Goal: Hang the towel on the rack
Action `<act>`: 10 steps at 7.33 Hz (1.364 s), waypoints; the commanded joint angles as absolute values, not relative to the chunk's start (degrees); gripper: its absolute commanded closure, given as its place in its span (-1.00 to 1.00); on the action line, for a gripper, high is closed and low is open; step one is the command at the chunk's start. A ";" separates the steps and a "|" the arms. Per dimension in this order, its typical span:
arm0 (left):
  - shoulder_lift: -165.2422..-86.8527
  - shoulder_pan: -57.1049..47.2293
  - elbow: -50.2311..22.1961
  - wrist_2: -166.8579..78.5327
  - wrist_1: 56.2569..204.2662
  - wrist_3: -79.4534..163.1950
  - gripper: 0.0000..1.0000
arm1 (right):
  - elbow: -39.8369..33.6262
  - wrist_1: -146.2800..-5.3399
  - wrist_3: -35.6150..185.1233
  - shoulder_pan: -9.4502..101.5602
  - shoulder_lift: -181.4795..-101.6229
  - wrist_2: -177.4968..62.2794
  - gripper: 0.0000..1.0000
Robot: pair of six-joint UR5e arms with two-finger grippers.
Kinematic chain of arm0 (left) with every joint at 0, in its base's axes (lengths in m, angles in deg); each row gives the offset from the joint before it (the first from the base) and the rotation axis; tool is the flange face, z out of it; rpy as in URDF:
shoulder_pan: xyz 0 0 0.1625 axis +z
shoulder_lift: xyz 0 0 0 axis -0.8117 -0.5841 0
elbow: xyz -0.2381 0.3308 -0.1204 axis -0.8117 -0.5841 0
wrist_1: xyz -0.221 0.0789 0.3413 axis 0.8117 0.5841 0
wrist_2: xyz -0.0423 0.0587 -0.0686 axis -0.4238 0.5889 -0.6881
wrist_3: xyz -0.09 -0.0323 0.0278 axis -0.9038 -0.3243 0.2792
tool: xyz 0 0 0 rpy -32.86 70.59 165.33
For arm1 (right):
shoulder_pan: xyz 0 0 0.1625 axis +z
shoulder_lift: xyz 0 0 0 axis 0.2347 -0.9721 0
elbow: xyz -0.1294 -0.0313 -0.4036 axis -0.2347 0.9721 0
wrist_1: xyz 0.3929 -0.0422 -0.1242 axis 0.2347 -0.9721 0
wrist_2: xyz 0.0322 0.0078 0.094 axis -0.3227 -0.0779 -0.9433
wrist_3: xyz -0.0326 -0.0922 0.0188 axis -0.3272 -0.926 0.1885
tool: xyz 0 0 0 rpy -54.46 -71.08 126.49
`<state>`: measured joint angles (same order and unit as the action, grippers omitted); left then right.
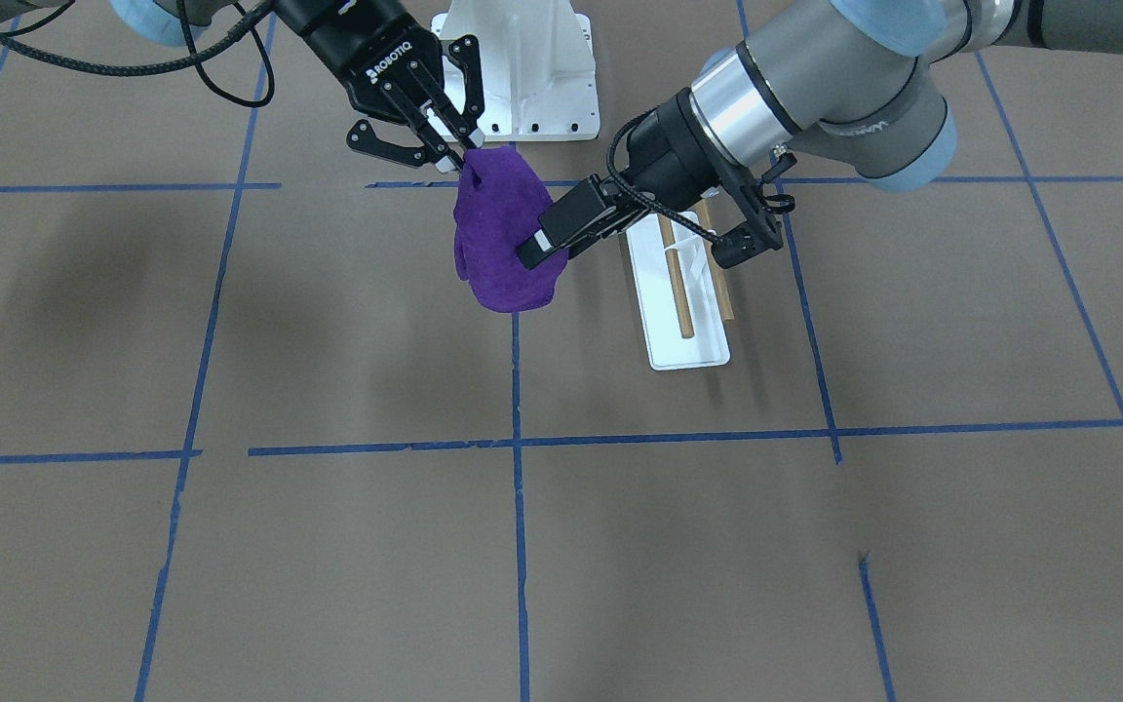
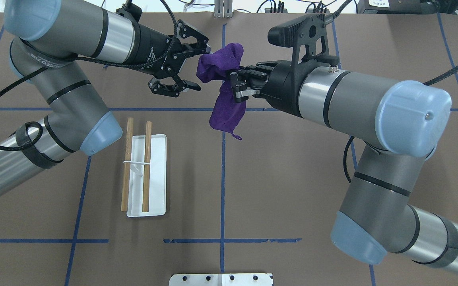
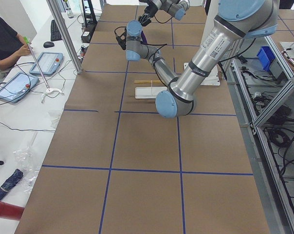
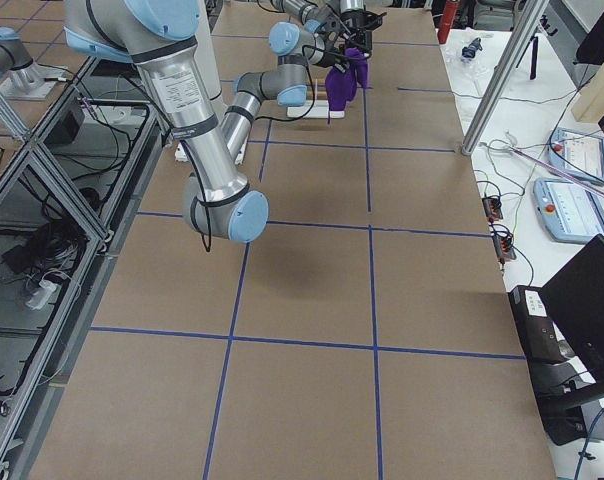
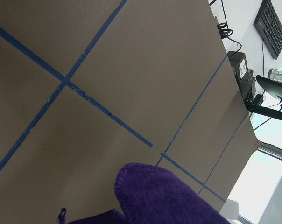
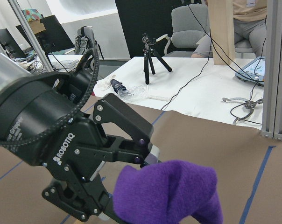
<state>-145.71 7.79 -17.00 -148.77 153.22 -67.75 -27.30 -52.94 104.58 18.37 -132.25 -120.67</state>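
Observation:
The deep-purple towel (image 2: 225, 107) hangs in the air above the table, with its small loop (image 2: 237, 137) at the lowest corner. My right gripper (image 2: 235, 81) is shut on the towel's upper part; in the front view it (image 1: 459, 146) pinches the towel (image 1: 503, 244) at the top. My left gripper (image 2: 202, 69) is open, its jaws spread around the towel's bunched left end without closing on it. It also shows in the right wrist view (image 6: 108, 172), behind the towel (image 6: 173, 191). The rack (image 2: 148, 159), two wooden dowels on a white base, stands on the table under my left arm (image 1: 683, 292).
The white robot pedestal (image 1: 522, 68) stands at the table's robot side (image 2: 221, 279). Blue tape lines cross the brown table. My left forearm (image 2: 66, 99) passes close over the rack's far end. An operator (image 3: 6, 39) sits at a side desk with pendants.

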 commanded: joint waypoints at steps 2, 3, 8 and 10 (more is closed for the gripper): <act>-145.30 7.68 -17.00 -148.84 154.42 -67.32 1.00 | -27.36 -52.94 104.57 18.33 -132.39 -120.72 1.00; -145.30 7.68 -17.00 -148.84 154.43 -67.32 1.00 | -27.27 -52.94 104.57 18.24 -132.48 -120.72 1.00; -145.39 7.15 -17.18 -148.93 154.52 -67.50 1.00 | -28.49 -53.64 111.07 17.27 -133.00 -123.86 -1.00; -145.48 7.06 -17.18 -148.93 154.52 -67.50 1.00 | -34.61 -55.65 110.99 20.68 -140.25 -131.58 -1.00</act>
